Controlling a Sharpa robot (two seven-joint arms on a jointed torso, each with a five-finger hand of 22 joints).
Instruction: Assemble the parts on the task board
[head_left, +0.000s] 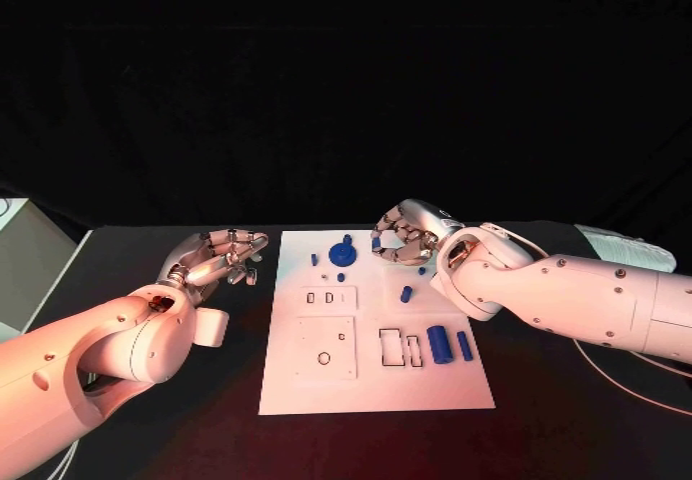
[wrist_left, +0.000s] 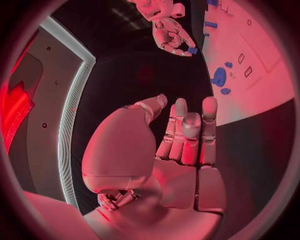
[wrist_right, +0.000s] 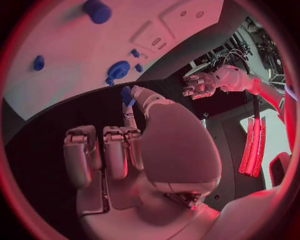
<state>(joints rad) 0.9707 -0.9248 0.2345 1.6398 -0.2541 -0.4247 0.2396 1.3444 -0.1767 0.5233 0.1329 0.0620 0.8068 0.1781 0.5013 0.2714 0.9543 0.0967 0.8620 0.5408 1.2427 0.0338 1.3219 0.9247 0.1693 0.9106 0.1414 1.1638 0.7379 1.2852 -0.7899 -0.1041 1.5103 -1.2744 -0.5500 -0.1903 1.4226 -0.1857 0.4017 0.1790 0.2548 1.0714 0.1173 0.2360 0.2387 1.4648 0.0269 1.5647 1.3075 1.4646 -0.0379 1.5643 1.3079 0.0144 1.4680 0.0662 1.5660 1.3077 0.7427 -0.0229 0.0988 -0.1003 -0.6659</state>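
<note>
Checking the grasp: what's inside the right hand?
The right hand pinches a small blue part over the task board's far edge. Its fingers cover most of the part, so its shape can't be told.

Black desk (head_left: 173, 420) carries the work area; surface matte, dark. Thin pale cable (head_left: 635, 395) loops across the desk near its right side. Pale grey cabinet-like object (head_left: 26, 262) stands just beyond the desk's left edge. Black backdrop (head_left: 346, 100) hangs behind the desk's far edge.
</note>
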